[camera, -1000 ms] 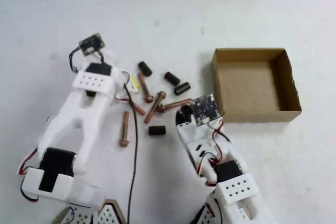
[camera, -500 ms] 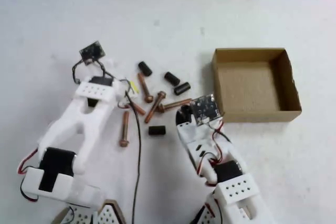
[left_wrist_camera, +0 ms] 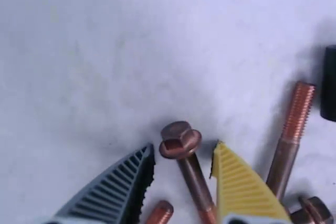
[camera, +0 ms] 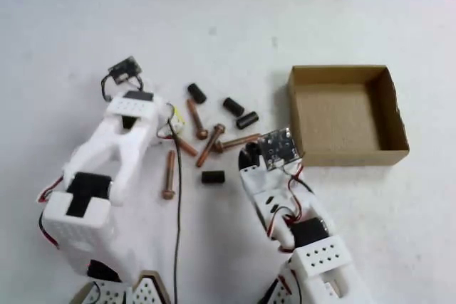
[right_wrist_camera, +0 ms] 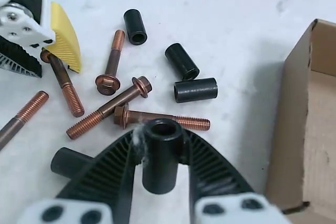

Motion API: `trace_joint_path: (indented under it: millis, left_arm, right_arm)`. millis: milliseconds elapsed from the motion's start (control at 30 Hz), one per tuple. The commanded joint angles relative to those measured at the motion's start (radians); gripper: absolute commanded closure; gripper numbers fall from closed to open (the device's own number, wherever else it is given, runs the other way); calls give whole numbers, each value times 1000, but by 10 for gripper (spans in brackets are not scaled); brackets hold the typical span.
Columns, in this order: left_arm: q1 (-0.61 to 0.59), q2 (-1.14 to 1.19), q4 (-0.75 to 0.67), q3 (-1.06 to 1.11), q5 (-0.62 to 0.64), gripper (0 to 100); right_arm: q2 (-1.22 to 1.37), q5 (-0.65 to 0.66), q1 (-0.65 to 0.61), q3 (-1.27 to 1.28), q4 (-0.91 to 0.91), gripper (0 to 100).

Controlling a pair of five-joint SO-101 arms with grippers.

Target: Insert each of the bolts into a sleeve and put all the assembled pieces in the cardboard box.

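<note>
Straddles bolt (left_wrist_camera: pixel 191 177) with left gripper (left_wrist_camera: pixel 184 149) open; clamps sleeve (right_wrist_camera: pixel 160 161) in right gripper (right_wrist_camera: pixel 161 137). Likely stiff, slick, roll-prone: pinch mid-shank.

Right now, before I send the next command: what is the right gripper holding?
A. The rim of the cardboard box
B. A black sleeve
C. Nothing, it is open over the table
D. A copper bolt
B: in the right wrist view the right gripper is closed on a black sleeve that stands upright between its fingers, open end up.
</note>
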Motion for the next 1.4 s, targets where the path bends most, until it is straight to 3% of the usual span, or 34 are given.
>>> trace_joint_path:
  millis: [0,567,767,1000,1233,1367]
  left_arm:
    - [-12,30,-9,-66,9,797]
    - [54,38,48,-86,9,806]
    - [53,38,48,-92,5,984]
    - [48,38,37,-97,0,937]
    - [53,28,-35,-97,-258,940]
    - [45,28,-126,-97,-316,940]
  right_arm:
    - [-19,15,5,-6,-18,982]
    - [-19,15,5,-6,-18,982]
    - [-19,15,5,-6,-18,982]
    - [-19,15,2,8,-24,981]
    - [-19,15,2,11,-24,981]
    - [-19,15,5,11,-24,981]
